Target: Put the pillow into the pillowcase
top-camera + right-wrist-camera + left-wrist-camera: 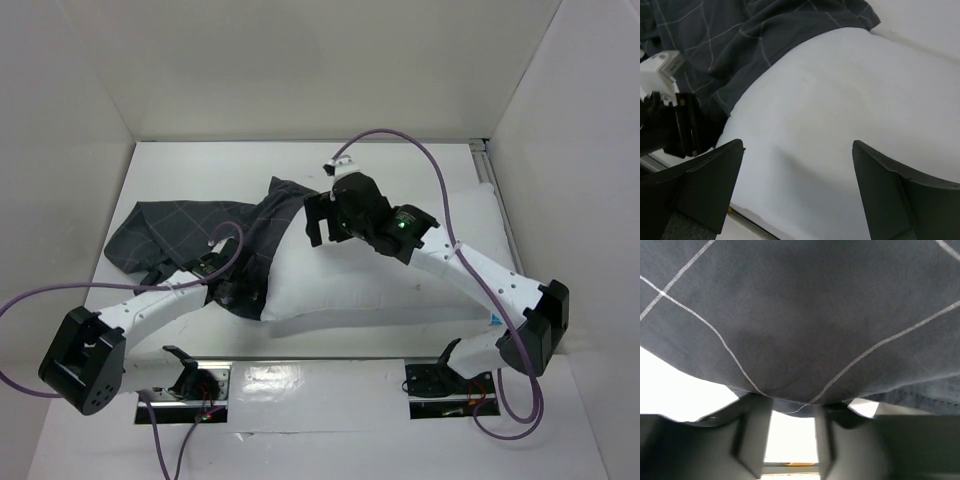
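Observation:
The white pillow (380, 280) lies across the middle and right of the table, with a small blue tag (497, 320) at its near right corner. The dark checked pillowcase (180, 230) lies to its left, and one end is draped over the pillow's left end. My left gripper (238, 295) is at the pillowcase's near edge. In the left wrist view the cloth (800, 315) hangs over the gripper (792, 407), whose jaws stand close together on the hem. My right gripper (318, 222) hovers wide open over the pillow (840, 100), next to the pillowcase edge (740, 40).
White walls enclose the table on the left, back and right. A metal rail (505, 220) runs along the right side. The arm base plates (190, 385) sit at the near edge. Purple cables loop above both arms. The left arm's wrist (665, 115) is well to the left of my right gripper.

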You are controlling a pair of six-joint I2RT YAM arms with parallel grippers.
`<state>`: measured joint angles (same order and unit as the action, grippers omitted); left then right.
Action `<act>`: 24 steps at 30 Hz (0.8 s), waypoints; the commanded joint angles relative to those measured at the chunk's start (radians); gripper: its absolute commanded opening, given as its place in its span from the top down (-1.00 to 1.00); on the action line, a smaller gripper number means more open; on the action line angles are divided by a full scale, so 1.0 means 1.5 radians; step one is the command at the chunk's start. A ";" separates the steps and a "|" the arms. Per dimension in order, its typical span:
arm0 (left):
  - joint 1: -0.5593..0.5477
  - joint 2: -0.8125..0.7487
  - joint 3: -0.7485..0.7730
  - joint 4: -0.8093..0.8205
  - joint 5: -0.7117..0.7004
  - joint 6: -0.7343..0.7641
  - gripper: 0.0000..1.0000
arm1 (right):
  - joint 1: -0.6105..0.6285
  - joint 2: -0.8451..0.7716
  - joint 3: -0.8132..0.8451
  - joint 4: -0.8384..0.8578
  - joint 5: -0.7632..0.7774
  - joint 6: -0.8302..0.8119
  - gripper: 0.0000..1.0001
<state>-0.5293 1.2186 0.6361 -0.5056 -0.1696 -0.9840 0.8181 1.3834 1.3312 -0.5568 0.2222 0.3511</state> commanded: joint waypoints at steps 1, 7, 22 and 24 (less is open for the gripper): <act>-0.003 -0.006 0.013 0.015 -0.016 -0.013 0.24 | 0.040 0.018 0.054 -0.056 -0.041 -0.059 -0.93; -0.003 -0.026 0.019 -0.009 -0.016 -0.013 0.52 | 0.122 0.048 0.060 -0.074 -0.017 -0.064 -0.95; -0.046 -0.117 -0.012 -0.041 0.022 -0.118 0.07 | 0.122 0.028 0.028 -0.044 0.018 -0.035 -1.00; -0.046 -0.084 -0.006 -0.033 0.022 -0.133 0.07 | 0.122 0.028 0.028 -0.044 0.018 -0.035 -1.00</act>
<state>-0.5953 1.0534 0.6254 -0.5579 -0.1314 -1.1320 1.0035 1.4551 1.3796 -0.6380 0.2295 0.2905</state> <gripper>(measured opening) 0.468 0.999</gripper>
